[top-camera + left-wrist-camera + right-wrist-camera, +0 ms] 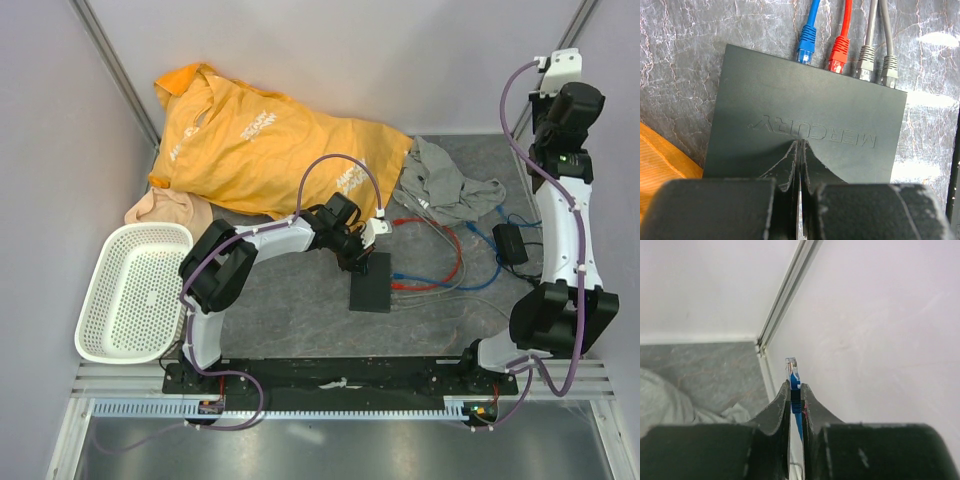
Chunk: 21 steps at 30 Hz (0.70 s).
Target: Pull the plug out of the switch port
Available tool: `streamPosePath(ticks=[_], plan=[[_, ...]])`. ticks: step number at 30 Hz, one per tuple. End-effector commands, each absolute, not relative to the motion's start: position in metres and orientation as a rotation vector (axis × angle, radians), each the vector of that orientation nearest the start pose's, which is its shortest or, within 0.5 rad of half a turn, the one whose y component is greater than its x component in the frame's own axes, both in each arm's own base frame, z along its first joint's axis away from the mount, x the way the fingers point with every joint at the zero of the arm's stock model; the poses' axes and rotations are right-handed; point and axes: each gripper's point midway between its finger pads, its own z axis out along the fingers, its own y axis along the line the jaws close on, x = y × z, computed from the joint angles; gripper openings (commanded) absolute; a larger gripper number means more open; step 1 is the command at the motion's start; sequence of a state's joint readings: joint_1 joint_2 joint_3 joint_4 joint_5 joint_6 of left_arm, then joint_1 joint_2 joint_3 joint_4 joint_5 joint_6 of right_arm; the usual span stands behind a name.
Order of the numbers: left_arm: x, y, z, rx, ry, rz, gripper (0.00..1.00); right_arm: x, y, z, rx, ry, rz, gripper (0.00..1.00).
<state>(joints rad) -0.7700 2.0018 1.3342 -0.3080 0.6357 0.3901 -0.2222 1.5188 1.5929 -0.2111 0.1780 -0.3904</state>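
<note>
The switch (372, 285) is a flat matte-black box marked MERCURY (805, 125) lying on the grey mat. Along its right edge, a blue plug (806, 44), a red plug (839, 54) and two grey plugs (866, 60) sit in its ports. My left gripper (800, 142) is shut and empty, its tips resting on the switch's top (362, 262). My right gripper (795, 386) is raised at the far right (578, 100), near the wall. It is shut on a loose blue plug (792, 375) whose clear tip sticks out past the fingers.
Red and blue cables (440, 262) run right from the switch towards a small black power brick (510, 243). An orange shirt (260, 140), a grey cloth (445, 185) and a peach cloth (165, 208) lie at the back. A white basket (135, 290) stands at the left.
</note>
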Motion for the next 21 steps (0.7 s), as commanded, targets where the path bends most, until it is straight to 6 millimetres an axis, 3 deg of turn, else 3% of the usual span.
streamPosePath(ticks=[1,2,4,5,9,14,17,21], plan=[[0.235,-0.345,-0.004,1.644,2.197,-0.887,0.02,0.461,-0.17,0.335,0.01,1.849,-0.673,0.0],[0.235,-0.345,-0.004,1.646,2.194,-0.883,0.02,0.458,-0.169,0.307,-0.002,1.909,-0.661,0.0],[0.235,-0.344,-0.004,1.649,2.196,-0.874,0.01,0.455,-0.168,0.277,-0.009,1.972,-0.634,0.0],[0.234,-0.344,-0.005,1.65,2.197,-0.874,0.02,0.451,-0.168,0.252,0.004,2.023,-0.616,0.0],[0.232,-0.34,-0.007,1.657,2.207,-0.865,0.01,0.436,-0.167,0.201,0.182,2.136,-0.441,0.0],[0.231,-0.34,-0.008,1.658,2.211,-0.866,0.01,0.397,-0.137,0.126,0.396,2.319,-0.164,0.0],[0.23,-0.342,-0.008,1.665,2.21,-0.869,0.02,0.37,-0.121,0.094,0.492,2.386,-0.089,0.0],[0.229,-0.342,-0.008,1.662,2.214,-0.87,0.02,0.349,-0.133,0.079,0.568,2.408,-0.162,0.02]])
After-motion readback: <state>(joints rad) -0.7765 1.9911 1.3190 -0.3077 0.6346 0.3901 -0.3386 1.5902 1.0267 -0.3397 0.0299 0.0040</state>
